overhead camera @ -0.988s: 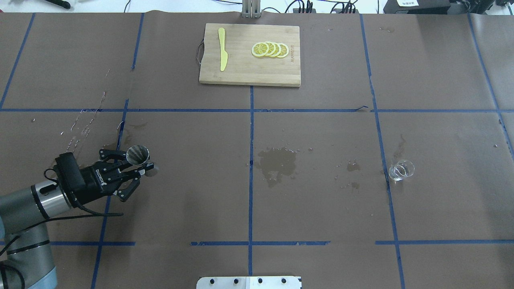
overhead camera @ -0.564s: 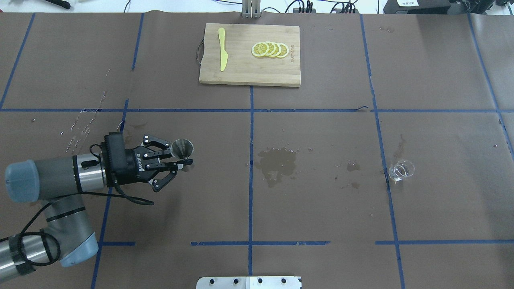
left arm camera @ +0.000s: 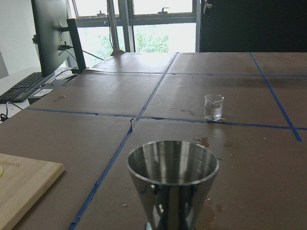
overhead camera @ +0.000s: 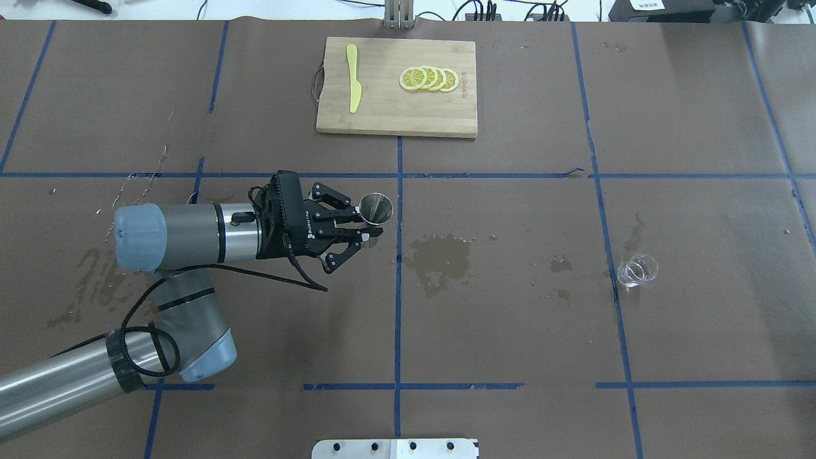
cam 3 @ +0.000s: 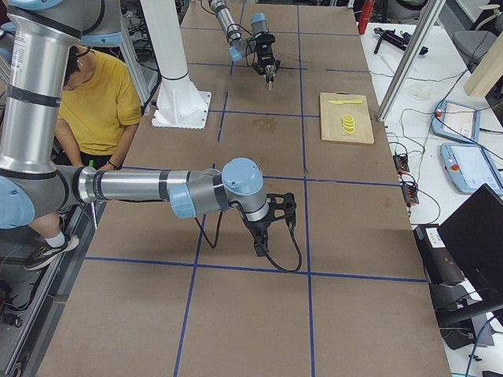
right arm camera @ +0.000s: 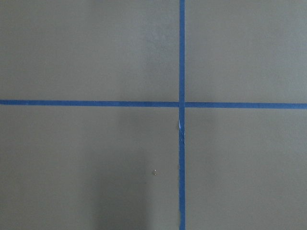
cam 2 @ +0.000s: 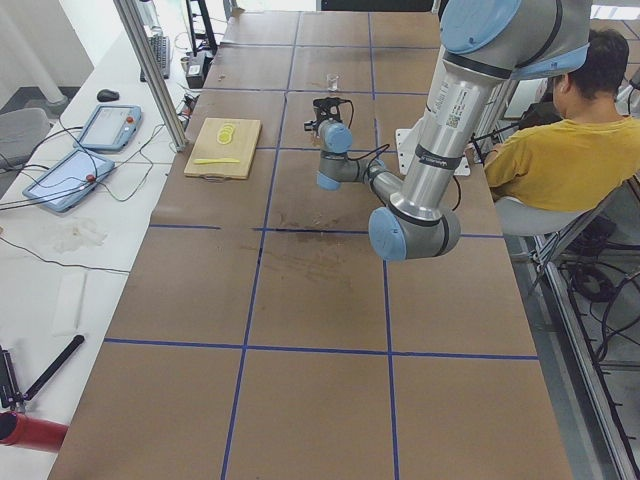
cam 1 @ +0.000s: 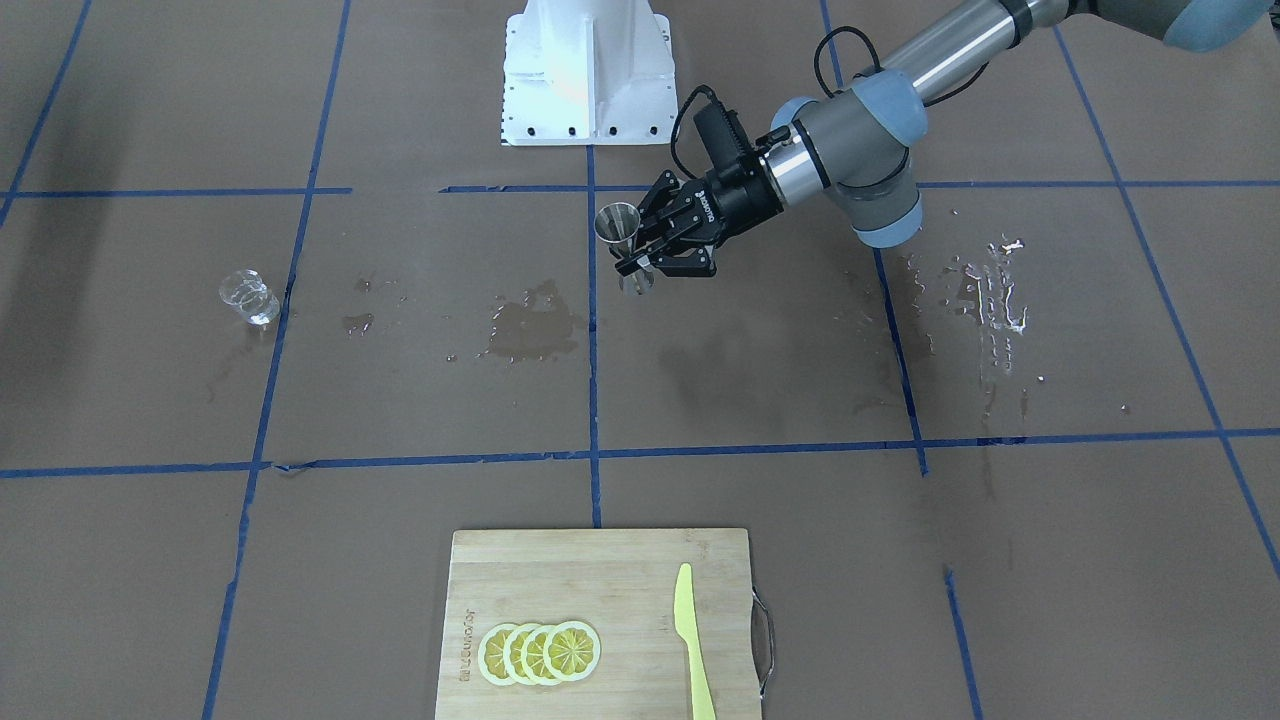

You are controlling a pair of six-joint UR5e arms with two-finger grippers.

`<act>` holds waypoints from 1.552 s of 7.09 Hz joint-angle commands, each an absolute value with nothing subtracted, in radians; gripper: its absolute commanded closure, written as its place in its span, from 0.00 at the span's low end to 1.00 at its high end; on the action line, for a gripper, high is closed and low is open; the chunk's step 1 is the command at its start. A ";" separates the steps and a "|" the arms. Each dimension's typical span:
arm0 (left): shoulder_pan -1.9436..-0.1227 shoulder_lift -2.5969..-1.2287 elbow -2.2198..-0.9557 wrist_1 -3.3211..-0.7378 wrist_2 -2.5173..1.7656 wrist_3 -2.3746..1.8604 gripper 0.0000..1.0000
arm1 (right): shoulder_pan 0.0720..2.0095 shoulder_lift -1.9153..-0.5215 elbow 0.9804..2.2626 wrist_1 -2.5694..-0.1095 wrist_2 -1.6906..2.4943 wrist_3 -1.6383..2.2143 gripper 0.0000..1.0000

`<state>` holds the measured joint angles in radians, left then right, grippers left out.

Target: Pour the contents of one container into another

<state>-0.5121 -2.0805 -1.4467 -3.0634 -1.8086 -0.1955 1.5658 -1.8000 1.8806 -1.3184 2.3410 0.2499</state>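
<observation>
Steel jigger (overhead camera: 376, 208): upright, mouth up, held above the tabletop (overhead camera: 510, 331) just to my left of the centre tape line (overhead camera: 398, 306). I cannot tell what is inside it.
Left jaws: closed narrow on the jigger's waist, one finger on each side.
Glass cup (overhead camera: 636, 269): small and clear, standing upright on the tabletop well apart to my right, beside a blue tape line.
Wet patch (overhead camera: 440, 255): a dark stain on the brown paper between the jigger and the glass cup.
Right jaws: high over the tabletop and wide open.
Cutting board (overhead camera: 395, 108): at the far edge, carrying lemon slices (overhead camera: 428, 78) and a yellow knife (overhead camera: 352, 76), which lie apart.
</observation>
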 commanded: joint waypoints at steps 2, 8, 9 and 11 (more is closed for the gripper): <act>-0.503 -2.120 -1.410 -3.060 -1.805 -0.196 1.00 | 1.424 -1.779 2.058 -1.304 2.288 0.634 0.00; -0.485 -2.117 -1.410 -3.062 -1.805 -0.198 1.00 | 0.794 -1.789 2.292 -1.212 1.667 1.266 0.00; -0.485 -2.117 -1.411 -3.062 -1.805 -0.198 1.00 | 0.708 -1.799 2.292 -1.180 1.531 1.311 0.00; -0.485 -2.117 -1.411 -3.062 -1.805 -0.198 1.00 | 0.457 -1.821 2.270 -1.175 1.151 1.450 0.00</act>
